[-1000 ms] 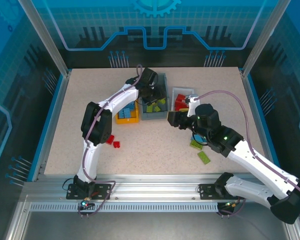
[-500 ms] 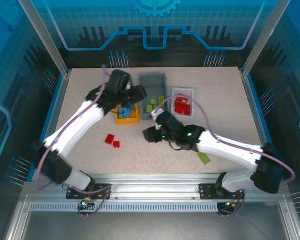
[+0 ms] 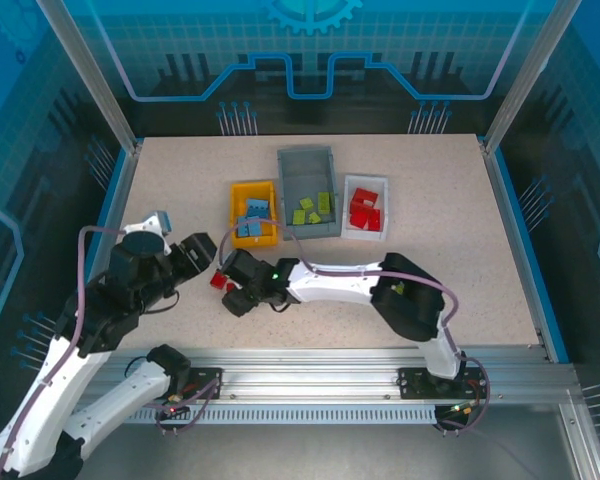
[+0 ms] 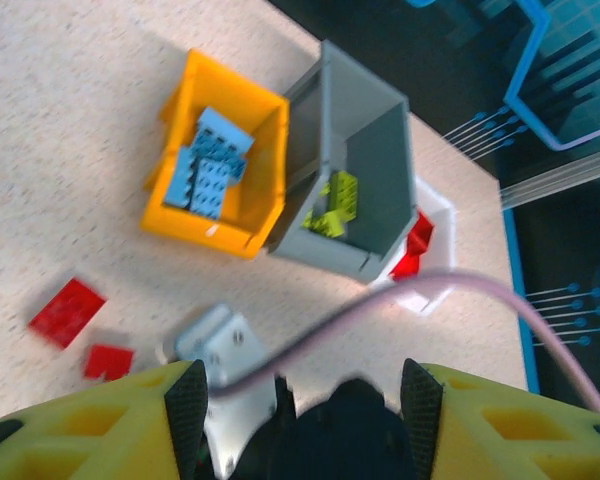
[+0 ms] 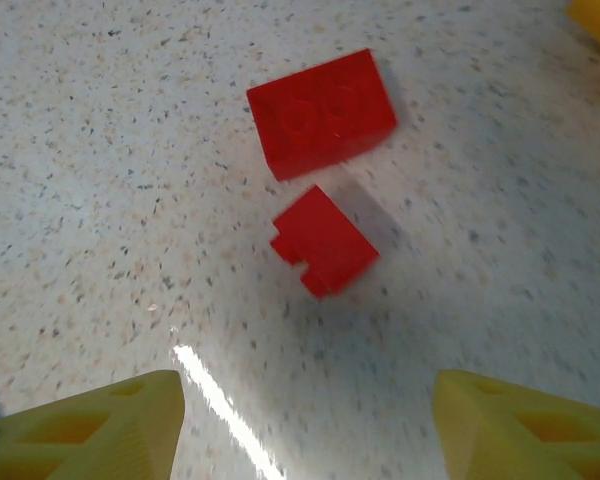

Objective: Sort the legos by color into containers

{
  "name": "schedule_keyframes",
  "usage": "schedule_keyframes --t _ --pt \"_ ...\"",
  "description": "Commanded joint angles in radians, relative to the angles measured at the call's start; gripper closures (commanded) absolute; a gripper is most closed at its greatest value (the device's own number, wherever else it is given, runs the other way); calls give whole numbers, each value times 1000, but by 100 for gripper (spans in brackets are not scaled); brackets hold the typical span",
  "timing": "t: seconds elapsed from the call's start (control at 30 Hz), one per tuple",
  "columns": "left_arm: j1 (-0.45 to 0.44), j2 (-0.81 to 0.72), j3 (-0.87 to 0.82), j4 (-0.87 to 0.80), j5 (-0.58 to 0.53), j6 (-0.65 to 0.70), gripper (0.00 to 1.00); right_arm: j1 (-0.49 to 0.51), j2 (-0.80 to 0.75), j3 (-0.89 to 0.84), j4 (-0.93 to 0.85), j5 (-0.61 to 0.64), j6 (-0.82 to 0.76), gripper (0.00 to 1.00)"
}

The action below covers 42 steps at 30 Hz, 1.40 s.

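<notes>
The left arm, a second ago stretched over the grey bin, now sits folded at the near left, and the left gripper [image 4: 300, 398] hangs with its jaws apart and nothing between them. The right gripper [image 5: 305, 392] makes the bigger change: from beside the white bin it is now clear across on the left of the table [image 3: 460, 260], hovering low, spread and empty, over two loose legos. The smaller red brick [image 5: 323, 242] lies nearest its fingers, and the larger red brick [image 5: 322, 113] lies just beyond, close beside it. Farther back stands the row of containers: the yellow-orange bin [image 3: 248, 190] with blue bricks [image 3: 252, 225], the grey bin [image 3: 305, 168] with lime green bricks [image 3: 313, 212], and the white bin [image 3: 365, 182] with red bricks [image 3: 365, 212]. My read is that these two reds are the next pick, bound for the white bin, the farthest of the three from them
</notes>
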Motion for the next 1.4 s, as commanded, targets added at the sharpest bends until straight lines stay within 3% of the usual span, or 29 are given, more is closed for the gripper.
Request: schedule_keyframes --t 0.0,0.17,0.53,0.73,0.93,1.13,1.23,1.37 --pt "-1 -46 -29 -43 -8 -11 44 -22 78 82 -62 -47 -106 32" --pt "-1 -36 -36 -20 12 -12 44 -41 177 200 -118 -99 -191 33" --pt "0 -6 -27 -15 29 -8 44 -49 276 304 -176 -103 -189 52" --pt "-1 -6 -45 0 36 -15 45 -49 243 264 -155 -95 -173 73" --pt "-1 1 -66 44 90 -19 45 -49 59 146 -112 -40 -144 80" --pt "-1 110 -60 223 336 -47 44 -104 -241 -70 -118 63 -56 81" --pt "-9 195 -44 320 440 -74 45 -206 -413 -204 -134 106 21 80" --pt "-114 361 41 363 418 -42 45 -433 -547 -320 -150 87 86 79"
